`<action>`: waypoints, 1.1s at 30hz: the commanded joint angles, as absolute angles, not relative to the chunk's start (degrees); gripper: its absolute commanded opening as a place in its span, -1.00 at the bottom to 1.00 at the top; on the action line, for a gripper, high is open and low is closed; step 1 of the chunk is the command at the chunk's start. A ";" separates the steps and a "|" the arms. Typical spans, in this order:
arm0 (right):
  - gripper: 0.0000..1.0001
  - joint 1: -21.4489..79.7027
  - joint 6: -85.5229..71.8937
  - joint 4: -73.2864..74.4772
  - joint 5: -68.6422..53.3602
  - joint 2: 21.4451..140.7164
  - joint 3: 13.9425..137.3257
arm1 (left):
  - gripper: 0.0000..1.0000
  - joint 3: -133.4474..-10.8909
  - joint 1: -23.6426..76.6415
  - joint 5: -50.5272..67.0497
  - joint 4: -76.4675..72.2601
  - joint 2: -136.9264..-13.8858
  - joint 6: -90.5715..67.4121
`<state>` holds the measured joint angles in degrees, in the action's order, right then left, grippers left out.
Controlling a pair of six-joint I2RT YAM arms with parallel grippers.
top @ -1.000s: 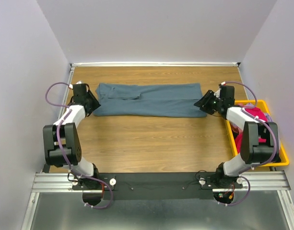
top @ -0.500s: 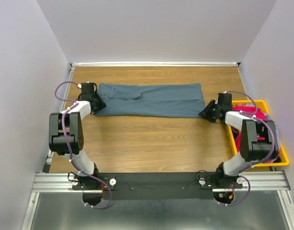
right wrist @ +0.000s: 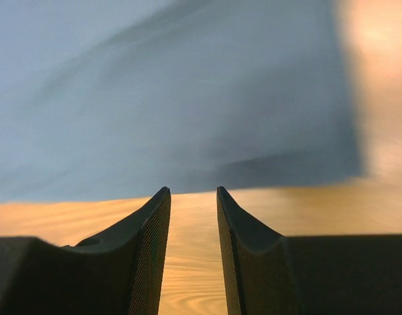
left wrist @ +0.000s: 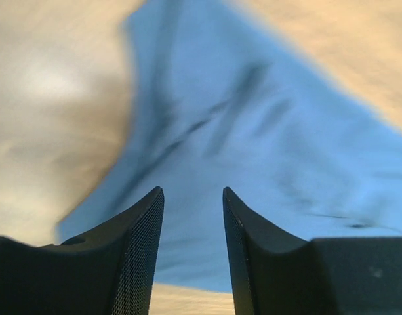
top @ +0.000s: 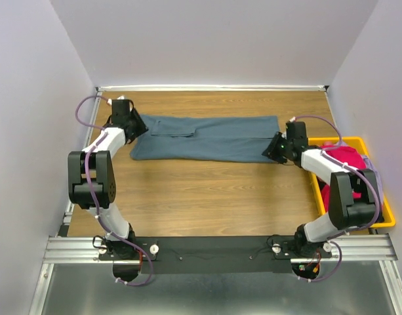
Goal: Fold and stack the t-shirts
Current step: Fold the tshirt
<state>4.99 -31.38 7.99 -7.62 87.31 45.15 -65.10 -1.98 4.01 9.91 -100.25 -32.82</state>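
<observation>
Since earlier, the left gripper (left wrist: 192, 197) and right gripper (right wrist: 193, 191) had swung in at the ends of the blue-grey t-shirt (top: 207, 138), a long strip across the far side of the table (top: 207, 197), jaws apart and empty; limp, light cloth, it looked best pinched at its corners.

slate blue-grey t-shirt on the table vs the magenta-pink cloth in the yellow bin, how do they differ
Colour: the slate blue-grey t-shirt is dull; the magenta-pink cloth is bright. Pose: the blue-grey one lies spread flat in a long strip; the pink one is bunched. Place: the blue-grey one is on the wooden table; the pink one sits in the yellow plastic bin, partly hidden by the right arm. Both are soft cloth.
</observation>
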 commanded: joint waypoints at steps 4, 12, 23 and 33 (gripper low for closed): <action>-0.15 14.05 -34.97 -2.08 -23.80 95.06 58.87 | -0.03 -74.95 2.11 9.93 7.56 -105.19 -30.06; -0.12 23.72 -43.49 -10.27 -27.59 117.20 82.76 | 0.03 -85.06 2.11 10.99 7.64 -115.21 -31.11; -0.09 27.69 -49.22 -13.97 -29.10 131.74 95.10 | 0.09 -90.00 2.11 9.58 8.70 -121.81 -30.59; -0.09 28.12 -50.97 -13.97 -28.48 135.53 96.06 | 0.09 -92.99 2.11 5.45 13.27 -124.80 -28.13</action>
